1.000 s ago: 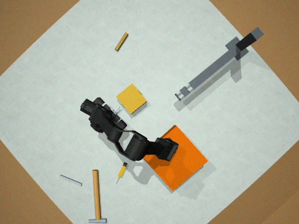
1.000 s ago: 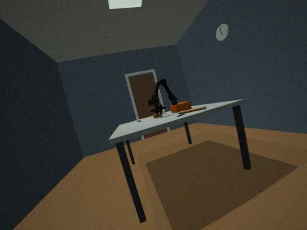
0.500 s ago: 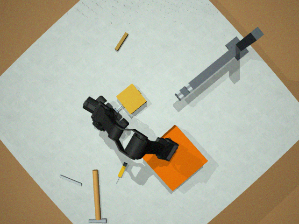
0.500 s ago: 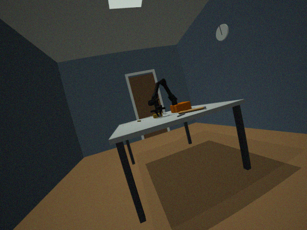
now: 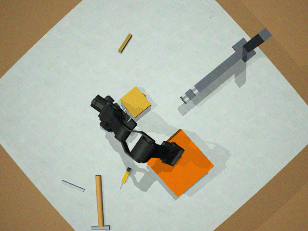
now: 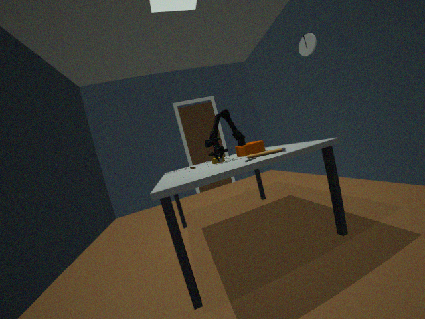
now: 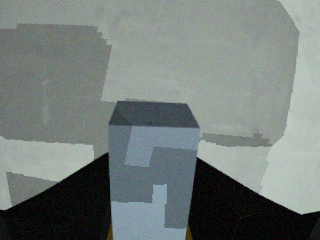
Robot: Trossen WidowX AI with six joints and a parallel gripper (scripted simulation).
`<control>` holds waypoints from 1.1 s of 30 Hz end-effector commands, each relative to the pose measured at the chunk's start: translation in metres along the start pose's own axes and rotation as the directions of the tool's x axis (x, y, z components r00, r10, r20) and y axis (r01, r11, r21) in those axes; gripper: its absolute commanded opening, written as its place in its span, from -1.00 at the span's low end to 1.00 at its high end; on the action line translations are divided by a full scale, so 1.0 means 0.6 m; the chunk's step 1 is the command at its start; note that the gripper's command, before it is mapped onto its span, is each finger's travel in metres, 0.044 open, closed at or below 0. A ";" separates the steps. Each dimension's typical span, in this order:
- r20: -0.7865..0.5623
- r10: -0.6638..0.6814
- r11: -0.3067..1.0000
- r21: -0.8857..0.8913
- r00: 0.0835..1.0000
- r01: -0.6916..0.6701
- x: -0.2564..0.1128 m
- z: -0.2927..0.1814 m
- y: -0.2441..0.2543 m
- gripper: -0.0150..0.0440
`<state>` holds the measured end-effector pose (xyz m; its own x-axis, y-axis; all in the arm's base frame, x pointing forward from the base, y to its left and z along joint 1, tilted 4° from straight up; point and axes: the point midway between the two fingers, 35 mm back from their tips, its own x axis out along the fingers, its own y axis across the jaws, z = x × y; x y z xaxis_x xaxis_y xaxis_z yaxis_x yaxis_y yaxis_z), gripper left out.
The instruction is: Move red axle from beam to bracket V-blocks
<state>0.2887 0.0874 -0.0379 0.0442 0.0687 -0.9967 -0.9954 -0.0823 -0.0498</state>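
Up close, the pincer (image 5: 127, 115) (image 6: 220, 159) (image 7: 150, 164) is clamped on a squared blue-grey piece (image 7: 152, 165). Beside it on the worktop (image 5: 74, 99) (image 6: 192, 177), there's a yellow block (image 5: 135, 101) (image 6: 214, 161). Farther lies a long grey bar (image 5: 216, 68).

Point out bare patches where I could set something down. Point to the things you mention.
Between the brass bar (image 5: 125, 42) and yellow block (image 5: 135, 101); also between the steel strip (image 5: 72, 185) and hammer (image 5: 99, 201), narrower. Crowded: around the jaws, near the yellow block.
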 end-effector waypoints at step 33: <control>-0.001 -0.005 1.000 -0.001 1.000 0.005 -0.001 0.072 -0.007 -0.49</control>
<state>0.2871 0.1195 -0.0368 0.0416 0.0705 -0.9966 -0.9948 -0.0895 -0.0478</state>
